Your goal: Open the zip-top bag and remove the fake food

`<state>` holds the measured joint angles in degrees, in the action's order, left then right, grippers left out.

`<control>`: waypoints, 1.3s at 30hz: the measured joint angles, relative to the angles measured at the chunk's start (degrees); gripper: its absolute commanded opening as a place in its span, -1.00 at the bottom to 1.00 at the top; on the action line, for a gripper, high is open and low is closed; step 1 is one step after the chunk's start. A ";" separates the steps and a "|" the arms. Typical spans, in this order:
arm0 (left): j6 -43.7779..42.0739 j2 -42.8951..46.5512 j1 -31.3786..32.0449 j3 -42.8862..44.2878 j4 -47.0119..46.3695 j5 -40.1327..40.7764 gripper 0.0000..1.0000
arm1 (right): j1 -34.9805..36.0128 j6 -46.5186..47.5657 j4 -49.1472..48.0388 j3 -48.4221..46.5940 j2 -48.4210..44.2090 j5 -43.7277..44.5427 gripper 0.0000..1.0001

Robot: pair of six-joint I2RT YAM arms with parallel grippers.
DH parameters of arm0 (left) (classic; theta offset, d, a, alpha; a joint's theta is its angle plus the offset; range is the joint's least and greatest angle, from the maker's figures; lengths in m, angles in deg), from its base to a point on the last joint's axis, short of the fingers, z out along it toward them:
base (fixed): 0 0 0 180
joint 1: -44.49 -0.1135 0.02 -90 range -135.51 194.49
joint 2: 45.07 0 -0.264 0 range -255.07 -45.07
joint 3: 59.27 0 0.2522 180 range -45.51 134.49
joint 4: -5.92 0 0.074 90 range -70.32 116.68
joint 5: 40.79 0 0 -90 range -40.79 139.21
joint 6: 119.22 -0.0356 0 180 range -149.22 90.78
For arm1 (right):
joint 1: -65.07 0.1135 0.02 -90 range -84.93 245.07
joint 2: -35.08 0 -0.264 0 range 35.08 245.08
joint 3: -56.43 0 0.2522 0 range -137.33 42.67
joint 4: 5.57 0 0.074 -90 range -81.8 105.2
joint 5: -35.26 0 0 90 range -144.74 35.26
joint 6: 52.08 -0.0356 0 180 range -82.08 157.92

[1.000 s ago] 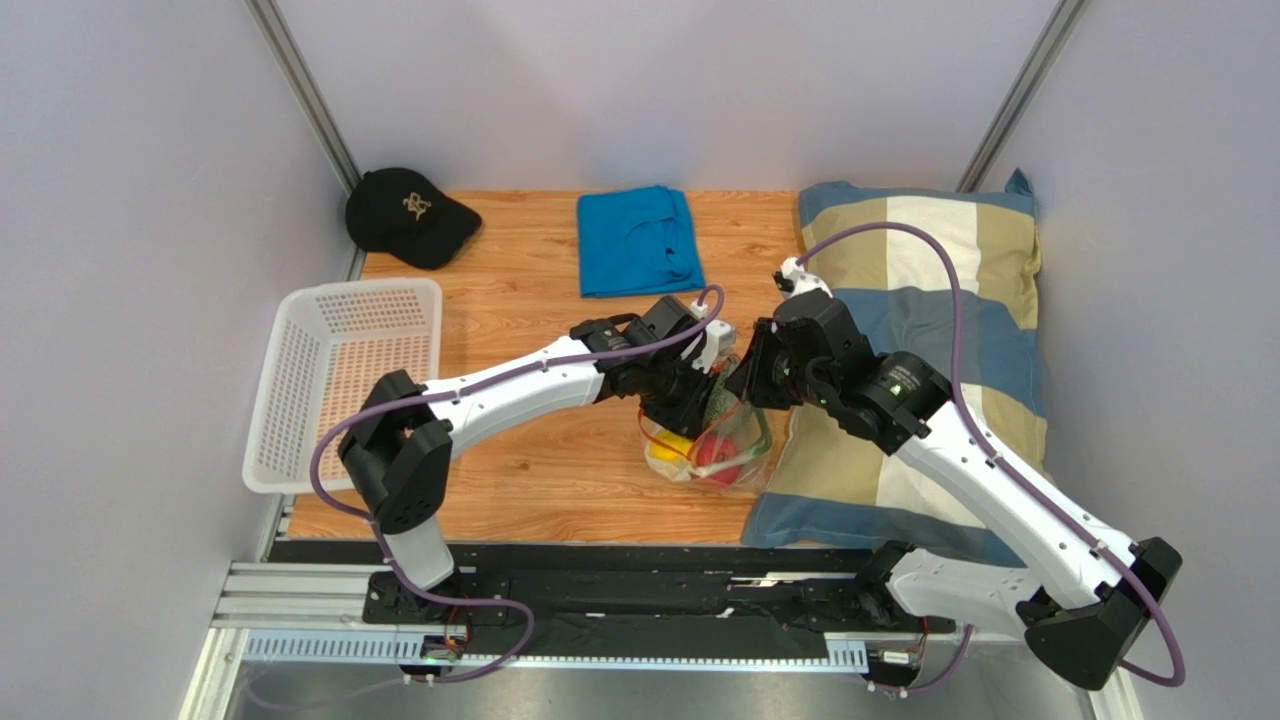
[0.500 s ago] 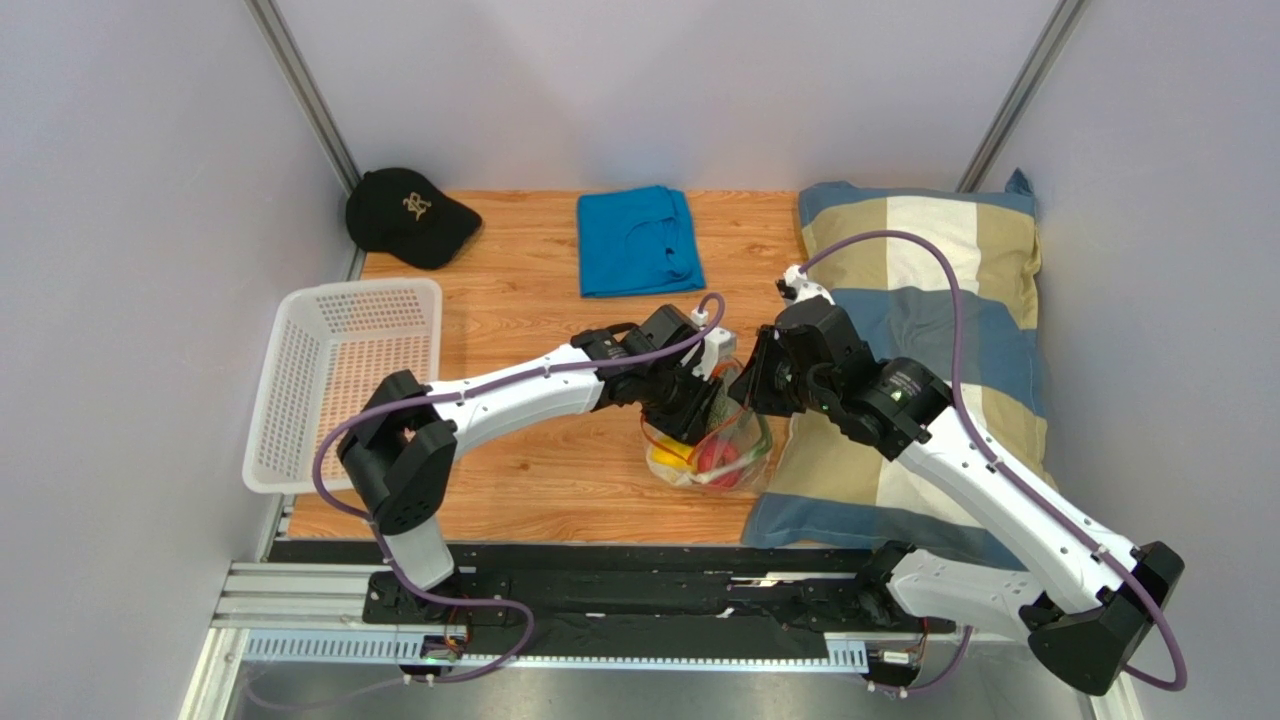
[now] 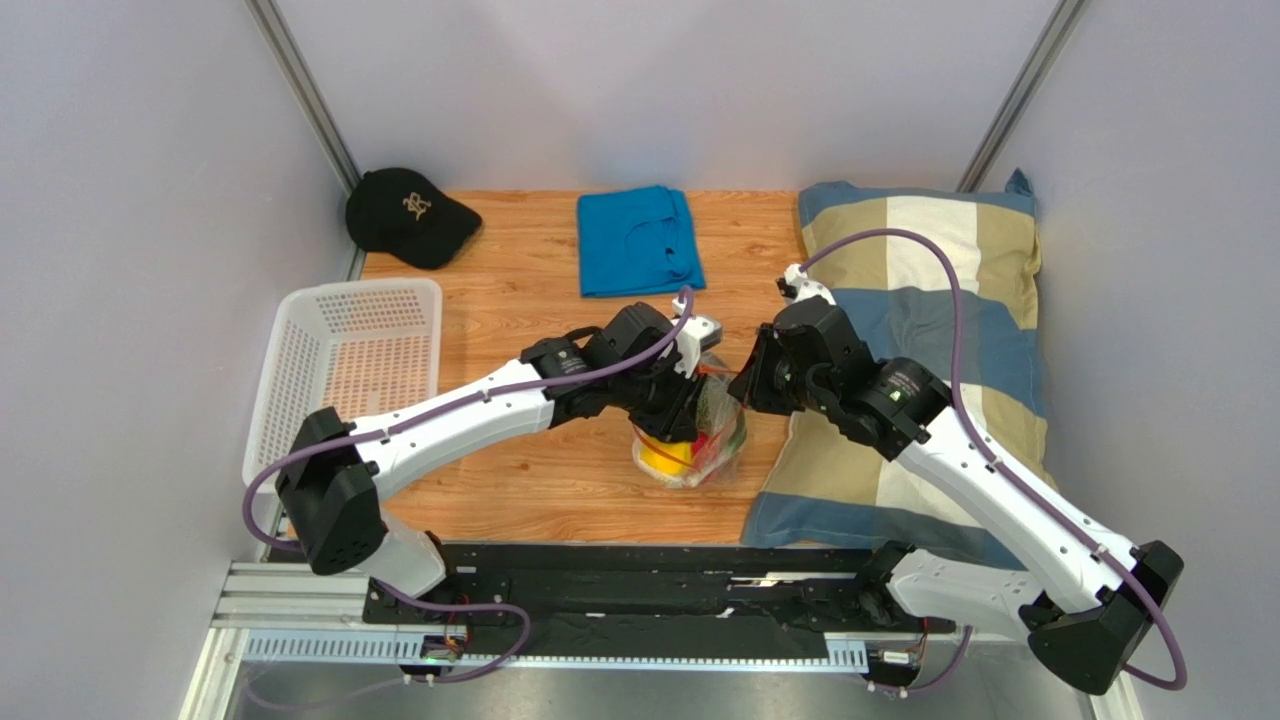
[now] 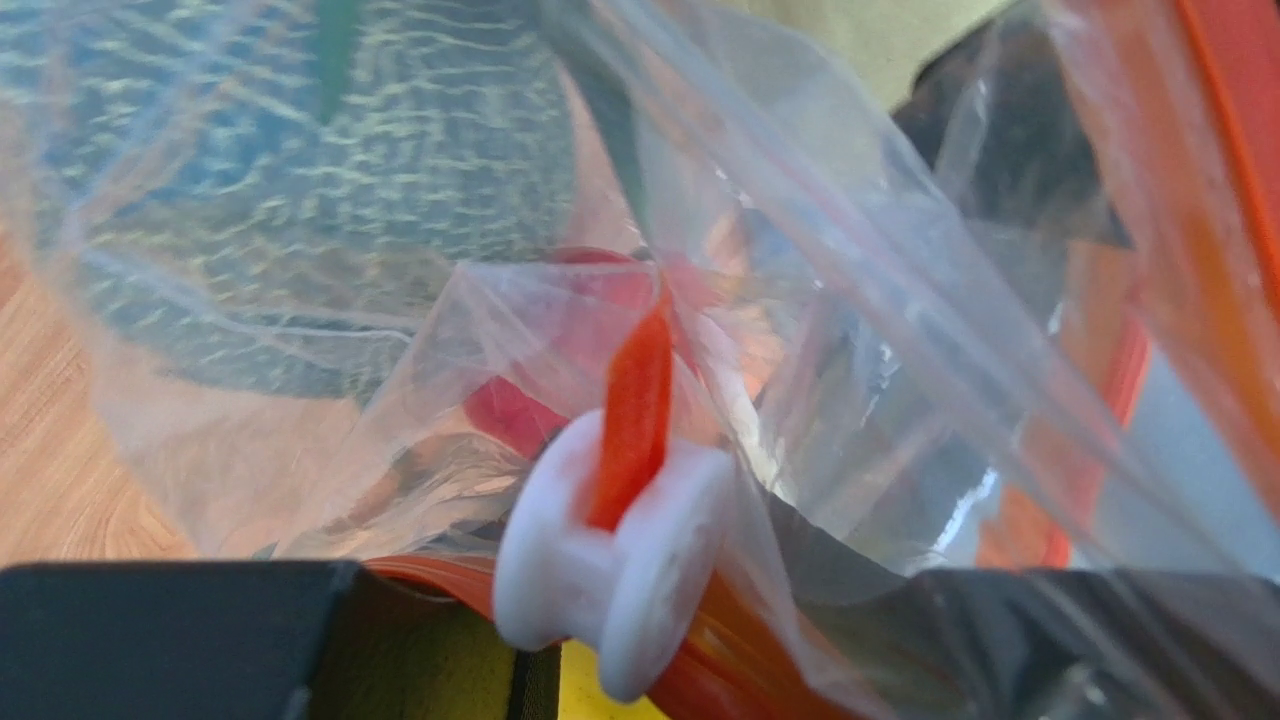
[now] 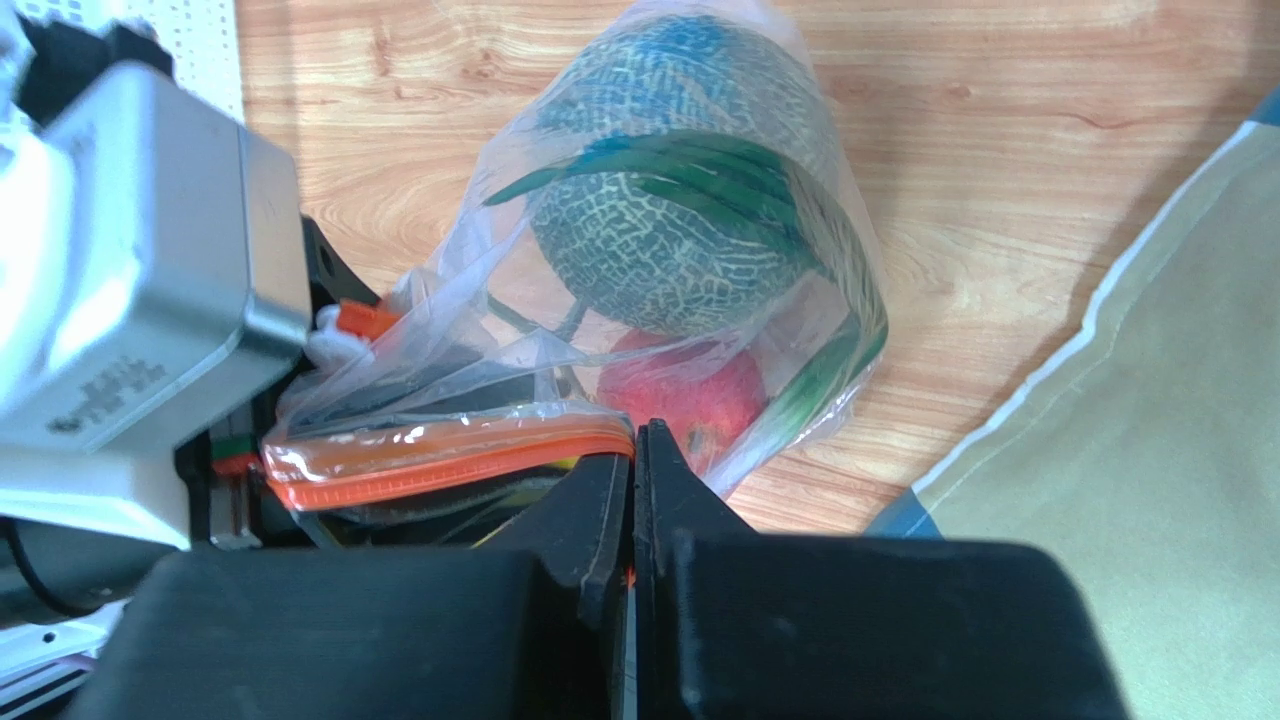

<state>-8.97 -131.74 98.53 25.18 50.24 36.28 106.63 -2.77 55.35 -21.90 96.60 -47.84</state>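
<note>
The zip-top bag (image 3: 706,444) hangs between both grippers above the wooden table. My left gripper (image 3: 684,395) is shut on its white slider (image 4: 609,563), which rides on the orange-red zip strip (image 5: 436,458). My right gripper (image 5: 634,435) is shut on the strip's other end, and it also shows in the top view (image 3: 739,387). The fake food is inside the bag. The grey-green leafy ball (image 5: 661,225) lies lowest in the bag, the red fruit (image 5: 684,398) is near my right fingertips, and the yellow fruit (image 3: 666,453) is on the left side.
A white basket (image 3: 338,375) stands at the left edge. A black cap (image 3: 409,215) and a folded blue cloth (image 3: 639,240) lie at the back. A striped pillow (image 3: 932,285) covers the right side, close to the bag.
My left arm has swung left and its gripper has risen a little with the slider. The bag has moved left and bunched up narrower. My right gripper has hardly moved.
</note>
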 measured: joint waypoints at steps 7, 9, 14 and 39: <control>-0.02 1.55 0.28 -2.54 -0.81 -0.42 -0.85 | 0.15 0.48 -0.24 -0.26 0.00 -0.57 -1.00; 0.02 1.11 0.28 -2.25 -0.20 -0.46 -0.64 | 0.11 1.25 -0.31 -0.39 -0.02 -1.29 -1.00; 0.74 -2.64 0.24 -0.26 0.83 -0.44 0.03 | -0.37 1.73 -0.28 -0.42 -0.11 -2.95 -1.00; -1.62 -4.11 1.51 -0.28 0.33 1.18 -0.36 | -0.46 1.42 -0.20 -3.02 3.10 -3.87 -1.00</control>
<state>-10.58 -135.85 100.04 24.90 50.57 37.46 106.17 -1.35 55.16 -24.92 99.70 -51.71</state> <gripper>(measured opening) 0.432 0.008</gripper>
